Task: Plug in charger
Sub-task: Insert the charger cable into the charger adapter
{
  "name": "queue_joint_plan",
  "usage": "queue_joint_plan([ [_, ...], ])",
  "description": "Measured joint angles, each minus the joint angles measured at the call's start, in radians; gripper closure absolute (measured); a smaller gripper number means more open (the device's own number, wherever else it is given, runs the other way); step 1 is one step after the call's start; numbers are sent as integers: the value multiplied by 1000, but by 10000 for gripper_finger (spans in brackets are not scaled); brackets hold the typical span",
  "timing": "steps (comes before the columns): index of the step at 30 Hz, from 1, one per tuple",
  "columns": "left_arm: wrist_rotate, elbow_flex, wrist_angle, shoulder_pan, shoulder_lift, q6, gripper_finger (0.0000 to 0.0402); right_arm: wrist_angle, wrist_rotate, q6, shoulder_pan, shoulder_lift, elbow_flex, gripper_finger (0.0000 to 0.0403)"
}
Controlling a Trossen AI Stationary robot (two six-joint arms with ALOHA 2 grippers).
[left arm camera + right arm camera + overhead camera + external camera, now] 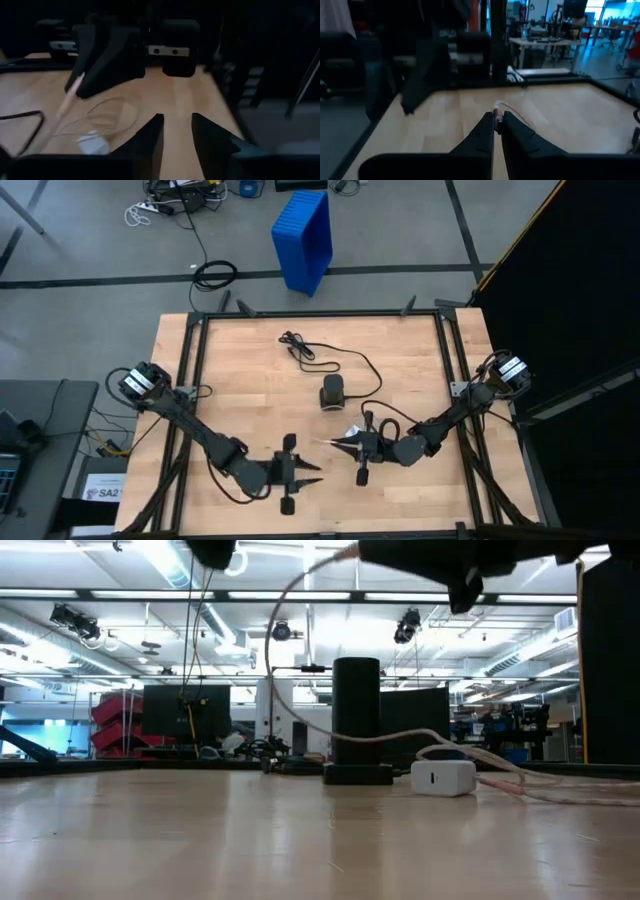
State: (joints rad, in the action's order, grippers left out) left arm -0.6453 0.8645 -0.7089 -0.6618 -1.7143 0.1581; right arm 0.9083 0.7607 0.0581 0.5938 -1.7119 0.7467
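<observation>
High view, landmark = dock, the dark upright block mid-table; right gripper hovers just near-side of the dock, fingers pinched shut on the white cable close to its plug end; right wrist view confirms, cable tip clamped between the fingertips, plug pointing back toward the gripper; left gripper sits further to the near side and a bit left of the dock, facing the right one tip to tip, fingers narrowly parted around nothing; left wrist view shows bare table between its fingers.

Key relation, my read: dock lies just beyond the right gripper toward the far edge, slightly left; right arm is nearer and already holds the plug, so the insert falls to it; plug's long axis runs roughly sideways away from the left gripper, not toward the dock, so it needs turning before approach; can't see where the dock's port is.

Low view: white charger brick on the table just right of the dock's base, cable looping up over it.

Room: open wood all round the dock; black cable on the far side, clear of the path; table frame well apart.
</observation>
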Motion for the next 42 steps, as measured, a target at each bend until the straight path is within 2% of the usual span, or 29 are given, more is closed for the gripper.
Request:
queue_joint_plan([
  [3, -5, -76, -172, 21, -22, 7, 257, 49, -2, -20, 0, 0, 0, 403],
  [8, 11, -95, -275, 83, -126, 56, 201, 122, -12, -64, 0, 0, 0, 403],
  [13, 20, -84, -548, 128, -219, -49, 178, 142, -59, -67, -7, 0, 0, 403],
  [17, 20, -84, -682, 136, -231, -190, 178, 132, -66, -68, -7, 0, 0, 403],
  [22, 23, -84, -733, 136, -228, -280, 178, 113, -66, -77, 8, 0, 0, 403],
  [30, 12, -84, -747, 136, -228, -291, 186, 81, -65, -77, 33, 1, 0, 403],
  [42, 28, -84, -760, 136, -228, -314, 250, 60, -66, -52, 35, 1, 0, 403],
])
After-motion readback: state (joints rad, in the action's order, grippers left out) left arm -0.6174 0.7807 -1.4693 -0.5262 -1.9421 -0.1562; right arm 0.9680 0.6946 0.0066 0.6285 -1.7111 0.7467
